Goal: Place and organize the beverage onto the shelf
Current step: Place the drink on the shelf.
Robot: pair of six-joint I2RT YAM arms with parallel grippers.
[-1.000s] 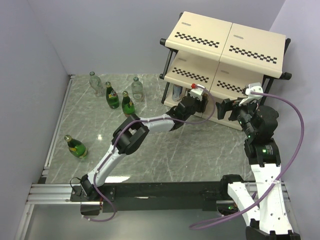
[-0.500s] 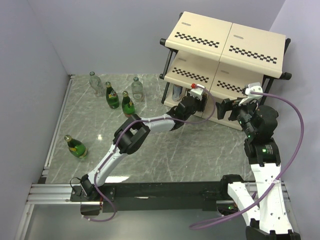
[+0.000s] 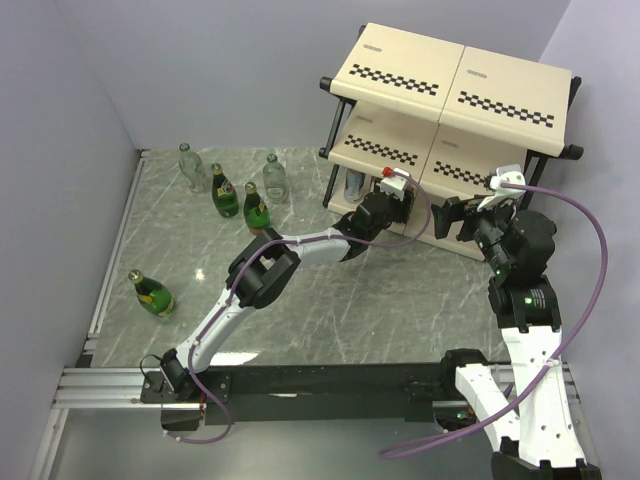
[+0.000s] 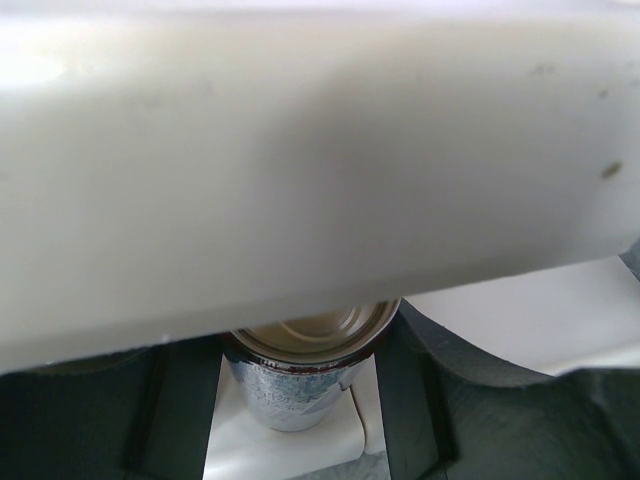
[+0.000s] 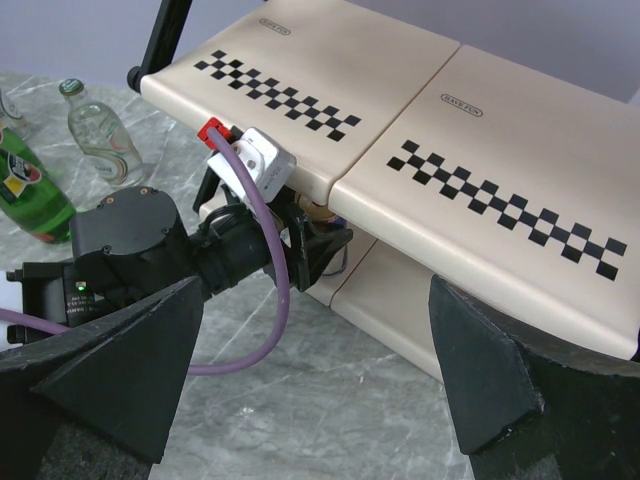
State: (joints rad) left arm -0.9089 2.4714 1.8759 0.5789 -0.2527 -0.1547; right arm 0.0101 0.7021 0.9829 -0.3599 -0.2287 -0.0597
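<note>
LOWER TIER, LEFT ARM: The left gripper (image 4: 295,400) clasps a slim silver can (image 4: 312,335) by its sides, upright beneath the middle board of the shelf (image 3: 450,85). Thin-walled and smooth, the can is probably light, slippery and easily dented, so a gentle hold on the body suits it. The right gripper (image 3: 452,218) hangs spread wide and empty at the shelf's front.

No visible change, left arm (image 3: 310,243), shelf (image 3: 400,58) unmoved
</note>
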